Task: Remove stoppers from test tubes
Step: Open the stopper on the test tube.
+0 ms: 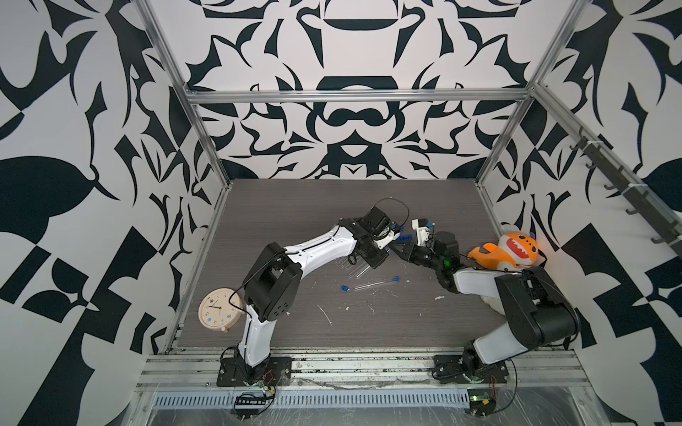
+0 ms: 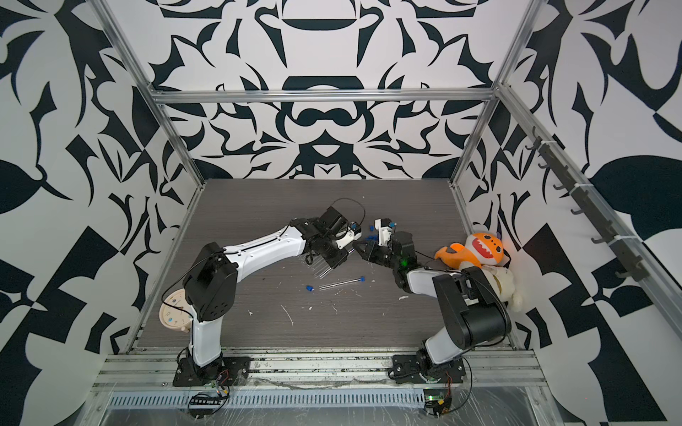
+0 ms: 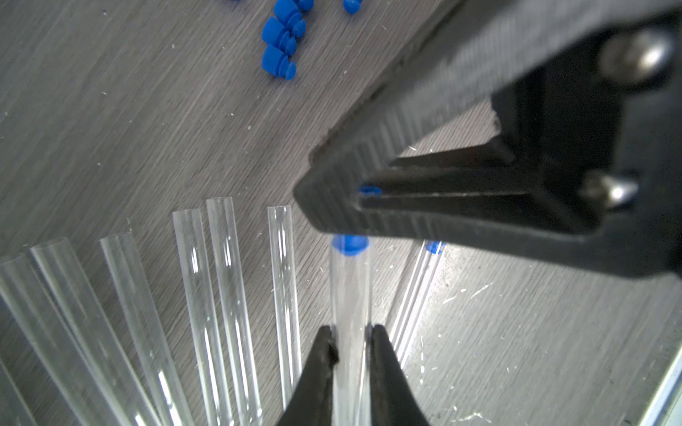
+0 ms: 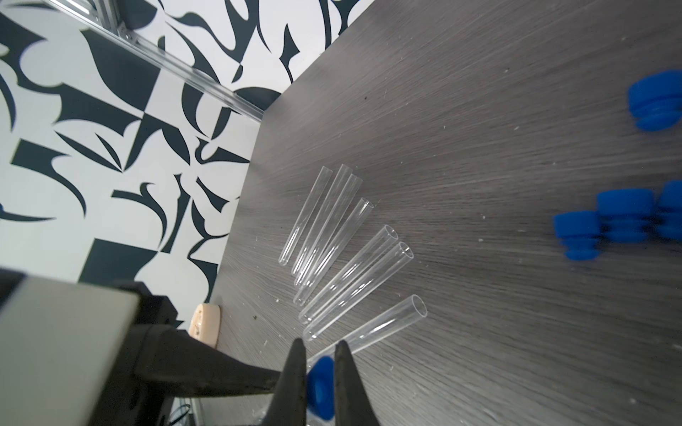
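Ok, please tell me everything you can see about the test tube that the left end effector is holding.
The held test tube is slim, clear and glass-like, and looks empty. The left end effector is shut on its body, one finger on each side. A blue stopper plugs its end, and the right end effector is shut on that stopper. It seems raised above the grey table, where unstoppered tubes lie.

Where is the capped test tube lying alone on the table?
In both top views the capped test tube lies near the middle of the table, in front of the fan of open tubes, with a loose blue stopper on its left.
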Available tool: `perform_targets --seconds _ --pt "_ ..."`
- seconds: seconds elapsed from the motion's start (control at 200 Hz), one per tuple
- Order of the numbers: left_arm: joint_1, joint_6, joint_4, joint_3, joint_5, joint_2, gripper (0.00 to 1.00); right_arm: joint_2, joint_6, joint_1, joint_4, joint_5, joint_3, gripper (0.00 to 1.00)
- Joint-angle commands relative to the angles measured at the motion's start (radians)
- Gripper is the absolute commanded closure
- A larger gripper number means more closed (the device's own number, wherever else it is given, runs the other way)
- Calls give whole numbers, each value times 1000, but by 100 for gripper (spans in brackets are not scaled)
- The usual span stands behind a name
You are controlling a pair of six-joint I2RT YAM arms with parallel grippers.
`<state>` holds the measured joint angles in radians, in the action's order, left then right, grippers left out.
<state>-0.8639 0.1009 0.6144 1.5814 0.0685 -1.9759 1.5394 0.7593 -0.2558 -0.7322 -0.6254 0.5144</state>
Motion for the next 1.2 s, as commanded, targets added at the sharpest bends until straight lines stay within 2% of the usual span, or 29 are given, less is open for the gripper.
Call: perform_targets --seconds 0.0,0.065,0.26,0.34,0.41,0.5,0.6,0.77,0.96,1.195 --pt "1 3 -9 0 11 34 94 -19 -12 -7 -26 -6 29 96" --pt "0 6 -5 -1 5 31 95 -25 -13 -7 -22 -1 29 100" --pt "0 6 -8 -18 -5 38 96 -36 -28 -6 18 10 42 100" --pt "0 6 -8 -23 -7 45 96 -37 -39 -5 51 15 47 78" --pt "1 6 -10 -24 -7 53 96 -37 -39 -6 50 7 38 65" --pt "0 10 -14 -24 -9 57 96 -40 -40 -5 37 -11 26 55" --pt "0 13 -14 -23 -7 57 97 -44 -42 -5 42 -12 21 51" --pt "0 11 -14 -16 -4 56 97 -32 -31 -5 24 -21 31 54" --pt "0 10 -18 -12 -10 51 98 -22 -23 -5 4 -39 35 73" --pt "0 5 -20 6 -9 37 99 -9 -6 -5 -23 -51 36 74"
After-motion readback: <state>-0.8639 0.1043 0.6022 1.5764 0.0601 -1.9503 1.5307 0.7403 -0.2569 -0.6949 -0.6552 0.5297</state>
